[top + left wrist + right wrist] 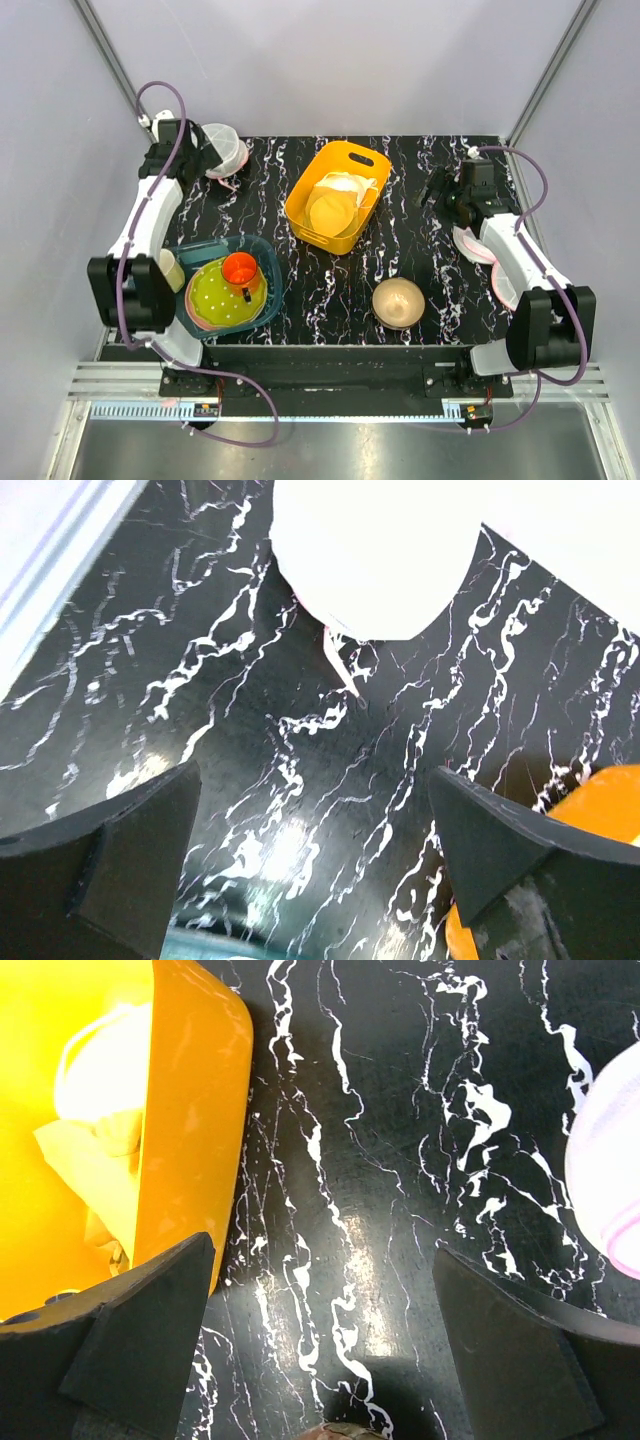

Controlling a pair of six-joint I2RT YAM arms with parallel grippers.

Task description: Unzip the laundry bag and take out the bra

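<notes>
"Since both claws are empty, why are they parked where they are?"

"My left claw [312, 810] hangs with its jaws spread as wide as they go, holding nothing. It is just short of the laundry bag [226, 148], which sits at the far left corner of the bench [400, 250]. I judge that puts the pink zip tab [340, 668] within easy reach. My right claw [320, 1300] is just as wide and just as bare, over open bench between the yellow basket [190, 1110] and a pink-rimmed white disc [612, 1175]. That is well apart from the bag, so it cannot steady it from there."

"And the bra?"

"I cannot see it. The mesh shows only as glaring white, so I take it to be inside. Whether the zip is fully closed I cannot tell."

"The surface, the room?"

"Glossy black with white veins, and lamp glare on it. I would guess a light bag slides easily there. Plain pale walls close in on three sides, with metal posts at the back corners."
</notes>
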